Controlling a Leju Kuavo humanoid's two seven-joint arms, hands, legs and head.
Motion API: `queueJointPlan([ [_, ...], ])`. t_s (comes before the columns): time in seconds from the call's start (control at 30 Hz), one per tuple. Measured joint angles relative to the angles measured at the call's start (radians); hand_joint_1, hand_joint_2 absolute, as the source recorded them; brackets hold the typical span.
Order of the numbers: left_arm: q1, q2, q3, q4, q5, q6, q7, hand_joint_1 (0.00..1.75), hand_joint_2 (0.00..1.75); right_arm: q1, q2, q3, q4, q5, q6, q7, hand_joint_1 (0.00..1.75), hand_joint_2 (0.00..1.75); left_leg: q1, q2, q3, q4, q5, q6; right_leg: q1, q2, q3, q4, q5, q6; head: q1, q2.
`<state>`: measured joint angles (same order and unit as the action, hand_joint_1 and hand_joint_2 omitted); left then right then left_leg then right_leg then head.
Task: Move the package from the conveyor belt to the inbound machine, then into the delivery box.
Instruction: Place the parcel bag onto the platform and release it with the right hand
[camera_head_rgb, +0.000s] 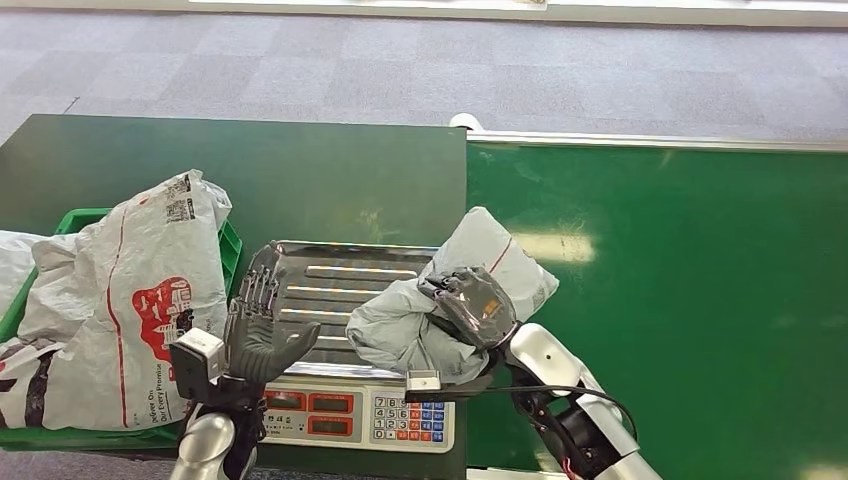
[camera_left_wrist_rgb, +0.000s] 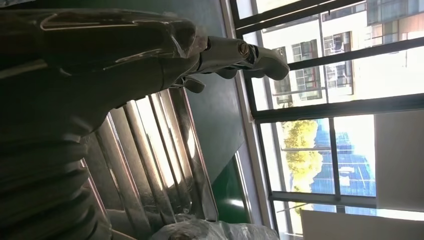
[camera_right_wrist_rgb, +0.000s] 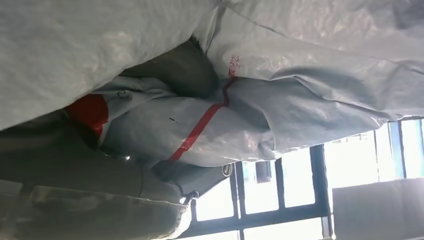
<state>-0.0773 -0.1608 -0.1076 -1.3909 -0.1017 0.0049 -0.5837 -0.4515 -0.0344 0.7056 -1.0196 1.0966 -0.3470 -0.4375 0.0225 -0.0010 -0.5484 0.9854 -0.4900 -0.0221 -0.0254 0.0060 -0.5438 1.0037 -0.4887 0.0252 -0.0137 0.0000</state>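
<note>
head view: 1 grey package (camera_head_rgb: 470, 290) sits in the middle, half on the scale (camera_head_rgb: 345, 300), half on the green belt (camera_head_rgb: 680, 300). the right hand (camera_head_rgb: 475, 305) grips it. the left hand (camera_head_rgb: 255, 325) is spread, holding nothing. 2 bags (camera_head_rgb: 130, 300) fill the green box (camera_head_rgb: 232, 250) at left.

left wrist view: the left hand's fingers (camera_left_wrist_rgb: 250, 55) are apart over the scale tray (camera_left_wrist_rgb: 155, 155).

right wrist view: 1 package (camera_right_wrist_rgb: 240, 115) with a red stripe, mid frame.

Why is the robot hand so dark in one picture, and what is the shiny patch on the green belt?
Left wrist view: bright windows behind leave the left robot hand nearly a silhouette. Head view: a lamp's glare forms the pale patch on the conveyor belt.
</note>
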Motion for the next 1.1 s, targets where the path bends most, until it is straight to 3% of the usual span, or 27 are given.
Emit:
queueJointPlan([
  [0.2,0.000,0.000,-0.004,0.005,-0.008,-0.011,0.000,0.00,1.75,-0.021,0.004,0.085,-0.011,0.028,-0.001,-0.013,1.75,1.75,0.000,0.001,0.000,0.000,0.000,0.000,0.000,0.000,0.000,0.000,0.000,0.000,0.000,0.000],
  [0.5,-0.012,0.000,-0.017,0.032,-0.009,-0.020,0.000,0.00,1.75,-0.025,-0.004,0.248,-0.146,0.020,-0.016,-0.039,1.75,1.75,0.000,0.000,0.000,0.000,0.000,0.000,0.000,0.000,-0.001,0.000,0.000,0.000,0.000,0.000],
  [0.73,-0.025,-0.001,-0.030,0.053,-0.009,-0.027,-0.001,0.00,1.75,-0.025,-0.025,0.316,-0.237,0.003,-0.020,-0.038,1.71,1.75,0.000,0.000,0.000,0.000,0.000,0.000,0.000,0.000,0.000,0.000,0.000,0.000,0.000,0.000],
  [0.8,-0.029,-0.001,-0.033,0.058,-0.009,-0.028,-0.001,0.00,1.75,-0.025,-0.028,0.326,-0.241,0.002,-0.016,-0.030,1.23,1.75,0.000,0.000,0.000,0.000,0.000,0.000,0.000,0.000,0.000,0.000,0.000,0.000,0.000,0.000],
  [0.87,-0.030,-0.001,-0.035,0.060,-0.009,-0.028,-0.001,0.00,1.75,-0.026,-0.030,0.332,-0.239,0.001,-0.008,-0.020,0.40,1.75,0.000,0.000,0.000,0.000,0.000,0.000,0.000,0.000,0.000,0.000,0.000,0.000,0.000,0.000],
  [0.93,-0.030,-0.001,-0.035,0.061,-0.009,-0.028,-0.001,0.00,1.75,-0.026,-0.030,0.336,-0.233,-0.003,0.001,-0.010,0.01,1.75,0.000,0.000,0.000,0.000,0.000,0.000,0.000,0.000,0.000,0.000,0.000,0.000,0.000,0.000],
  [1.1,-0.029,0.000,-0.034,0.062,-0.009,-0.027,-0.001,0.00,1.75,-0.026,-0.028,0.334,-0.202,-0.025,0.024,0.010,0.00,1.75,0.000,0.000,0.000,0.000,0.000,0.000,0.000,0.000,0.000,0.000,0.000,0.000,0.000,0.000],
])
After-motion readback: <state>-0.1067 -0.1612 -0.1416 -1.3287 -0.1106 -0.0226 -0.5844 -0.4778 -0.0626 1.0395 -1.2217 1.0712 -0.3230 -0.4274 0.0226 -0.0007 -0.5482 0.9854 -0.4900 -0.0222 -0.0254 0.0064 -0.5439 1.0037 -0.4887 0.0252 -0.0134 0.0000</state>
